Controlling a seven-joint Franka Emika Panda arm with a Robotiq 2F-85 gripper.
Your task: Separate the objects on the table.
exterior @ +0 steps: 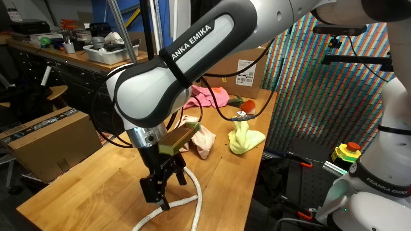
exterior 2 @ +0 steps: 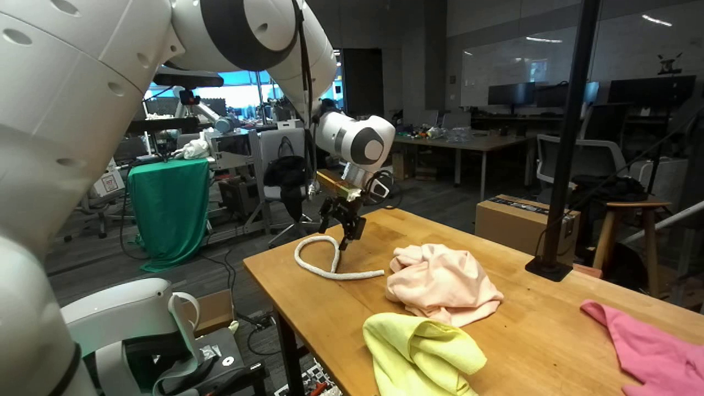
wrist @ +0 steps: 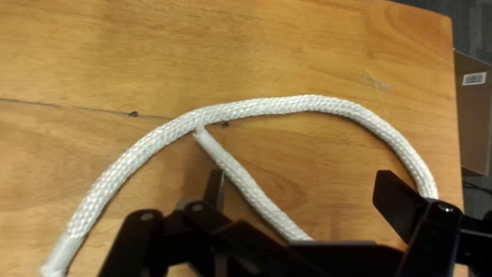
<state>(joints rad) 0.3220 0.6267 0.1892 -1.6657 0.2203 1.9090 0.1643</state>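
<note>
Cord step, nearly done I'd say; my fingers (wrist: 398,204) are spread wide, holding nothing.
Left to right in an exterior view: white cord (exterior 2: 352,275) looped on the tabletop (exterior 2: 324,313), a strand between my fingers from the wrist view, contact unclear; yellow-green cloth (exterior 2: 423,352); pale peach cloth (exterior 2: 440,283), near one cord end; pink cloth (exterior 2: 654,346), well apart. Next probably calls for a straight lift, no snagging the loop.
</note>
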